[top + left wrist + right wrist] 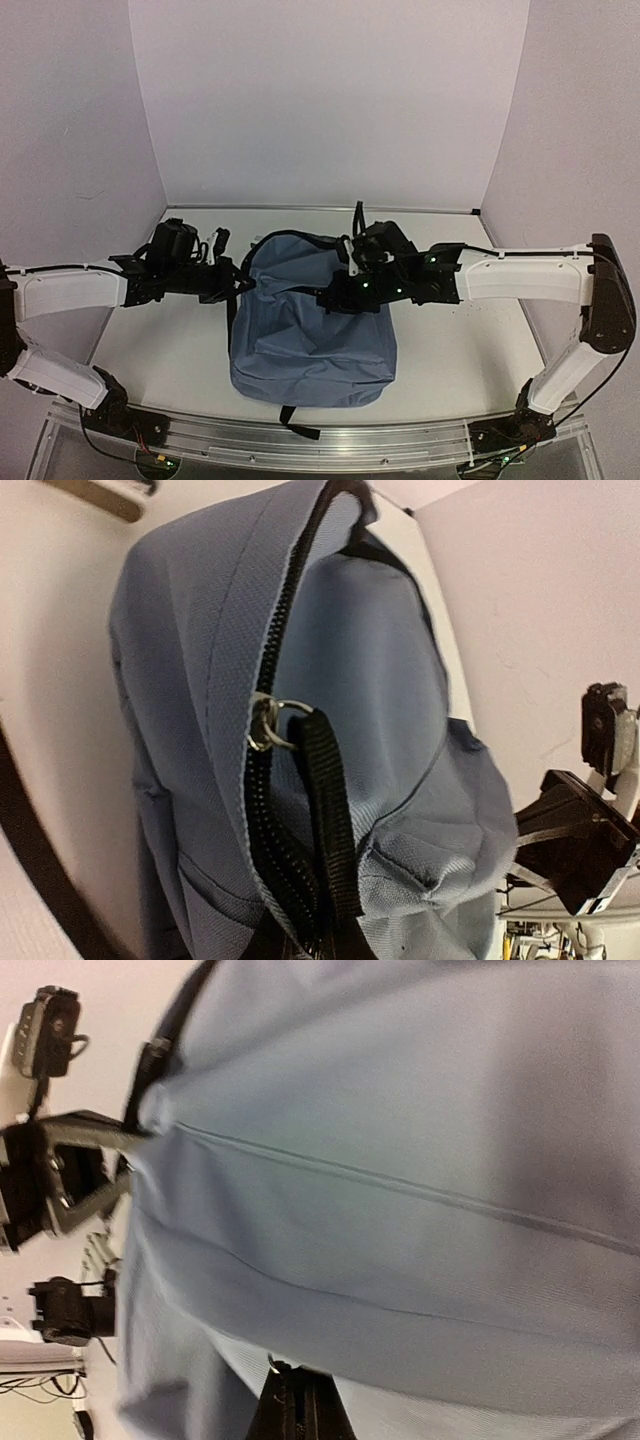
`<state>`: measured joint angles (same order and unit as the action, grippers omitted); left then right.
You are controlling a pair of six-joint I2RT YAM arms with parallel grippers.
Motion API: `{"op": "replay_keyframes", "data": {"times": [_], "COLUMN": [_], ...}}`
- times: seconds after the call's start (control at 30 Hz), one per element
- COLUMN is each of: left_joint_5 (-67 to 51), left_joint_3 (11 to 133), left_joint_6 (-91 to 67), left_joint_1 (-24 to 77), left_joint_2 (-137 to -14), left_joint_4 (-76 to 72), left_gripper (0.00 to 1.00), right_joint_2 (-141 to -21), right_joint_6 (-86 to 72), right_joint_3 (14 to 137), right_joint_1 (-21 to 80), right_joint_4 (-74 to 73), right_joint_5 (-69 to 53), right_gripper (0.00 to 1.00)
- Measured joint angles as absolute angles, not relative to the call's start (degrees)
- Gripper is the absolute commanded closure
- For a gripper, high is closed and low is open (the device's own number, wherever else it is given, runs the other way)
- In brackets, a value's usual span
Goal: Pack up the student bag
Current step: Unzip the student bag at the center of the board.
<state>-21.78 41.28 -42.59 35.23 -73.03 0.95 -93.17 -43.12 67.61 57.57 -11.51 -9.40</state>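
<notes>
**A:** Left end effector (240, 283), what is it doing?

**B:** It is closed on the black pull strap (325, 810). That strap hangs from a metal ring (268, 720) on the zipper (265, 840), at the left edge of the bag (310, 350). The forearm lies level, reaching in from the left.

**A:** And the right end effector (325, 300)?

**B:** Fully closed, tips against the blue fabric on the bag's top face. I cannot tell whether it pinches anything. That arm rises from its base and bends at the far right. Its forearm stretches left, level, over the bag.

**A:** Where does the bag sit?

**B:** Flat in the middle of the white worktop (450, 350), between the two arms. A black strap end (298, 420) pokes out toward the near edge.

**A:** Count?

**B:** Two arms, each with one end effector, and one bag.
</notes>
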Motion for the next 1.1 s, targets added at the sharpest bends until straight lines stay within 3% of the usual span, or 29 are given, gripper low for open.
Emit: {"op": "replay_keyframes", "data": {"times": [0.37,0.7,0.9,1.1], "left_joint_5": [-16.6,-23.8,-28.0,-26.1], "left_joint_3": [34.6,26.6,26.5,31.4], "left_joint_6": [-45.8,-47.9,-43.5,-39.9], "left_joint_1": [31.7,32.0,33.8,42.7], "left_joint_2": [-67.8,-58.1,-58.3,-64.0], "left_joint_4": [5.2,-0.3,0.5,3.6], "left_gripper": [1.00,1.00,1.00,1.00], "right_joint_2": [-92.5,-89.2,-94.4,-103.4], "right_joint_6": [-46.7,-44.0,-39.8,-35.1], "right_joint_3": [63.5,62.5,69.0,78.6], "right_joint_1": [56.2,53.3,52.9,51.6], "right_joint_4": [-17.0,-16.2,-20.0,-22.0], "right_joint_5": [2.5,2.1,6.2,12.8], "right_gripper": [1.00,1.00,1.00,1.00]}}
